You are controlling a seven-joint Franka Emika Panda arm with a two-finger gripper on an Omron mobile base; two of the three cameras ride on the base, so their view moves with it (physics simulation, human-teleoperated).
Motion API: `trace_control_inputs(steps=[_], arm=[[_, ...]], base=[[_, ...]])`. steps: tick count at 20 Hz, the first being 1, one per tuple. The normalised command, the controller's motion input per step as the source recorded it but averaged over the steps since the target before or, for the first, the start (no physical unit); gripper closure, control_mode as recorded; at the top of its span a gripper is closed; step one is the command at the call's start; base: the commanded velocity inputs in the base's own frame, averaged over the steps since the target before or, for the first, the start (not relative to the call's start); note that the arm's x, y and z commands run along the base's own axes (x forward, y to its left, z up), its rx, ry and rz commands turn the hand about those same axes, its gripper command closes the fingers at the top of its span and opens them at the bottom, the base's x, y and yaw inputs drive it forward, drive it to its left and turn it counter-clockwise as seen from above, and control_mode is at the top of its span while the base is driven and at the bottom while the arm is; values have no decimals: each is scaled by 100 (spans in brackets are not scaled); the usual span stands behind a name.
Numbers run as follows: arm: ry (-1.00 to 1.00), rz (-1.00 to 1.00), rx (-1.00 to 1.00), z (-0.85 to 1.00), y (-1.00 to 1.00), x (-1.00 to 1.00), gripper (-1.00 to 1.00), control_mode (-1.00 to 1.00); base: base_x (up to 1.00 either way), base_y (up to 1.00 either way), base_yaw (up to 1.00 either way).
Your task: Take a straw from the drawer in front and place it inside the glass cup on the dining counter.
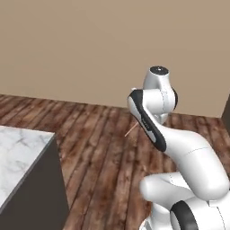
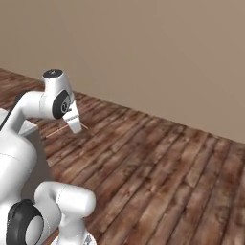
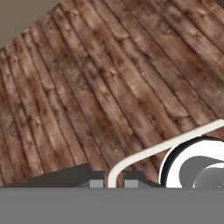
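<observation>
So the straw (image 2: 57,131) is up in the air right now, pinched crosswise in the gripper (image 2: 75,125), nowhere near a surface. In the right base view it's a thin pale line poking out both sides of the fingers (image 2: 74,126), longer on the side toward the arm. From the left base view you just see a short pinkish tip (image 1: 131,130) sticking out past the forearm. In the hand view it comes up from between the fingers and bends off across the frame as a white rod (image 3: 166,146).

Handling-wise I'd guess it's about as light as things get, stiff enough to hold its line but skinny and smooth, so it could easily pivot or slide in a two-finger pinch. The fingers are pressed nearly together on it, which fits how thin it is. The hold looks off-centre, with a long end free. That's probably fine for dropping one end into a cup, but the long end will swing if the arm moves fast. Squeezing harder could crush it.

Beyond that, it's all brown plank floor (image 2: 167,162) under the hand and a plain beige wall (image 2: 143,48) behind. The dining counter's marble corner (image 1: 22,148) sits at the left edge of the left base view, well apart from the gripper. Can't spot the glass cup from here, so the table top still needs to come into view before any lowering.
</observation>
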Motion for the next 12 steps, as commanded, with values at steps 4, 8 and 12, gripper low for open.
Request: trace_control_inputs(steps=[4, 8, 12], arm=[[0, 0, 0, 0, 0, 0, 100, 100], [0, 0, 0, 0, 0, 0, 100, 100], [0, 0, 0, 0, 0, 0, 100, 100]], base=[[100, -53, 40], [100, -53, 43], [100, -49, 45]])
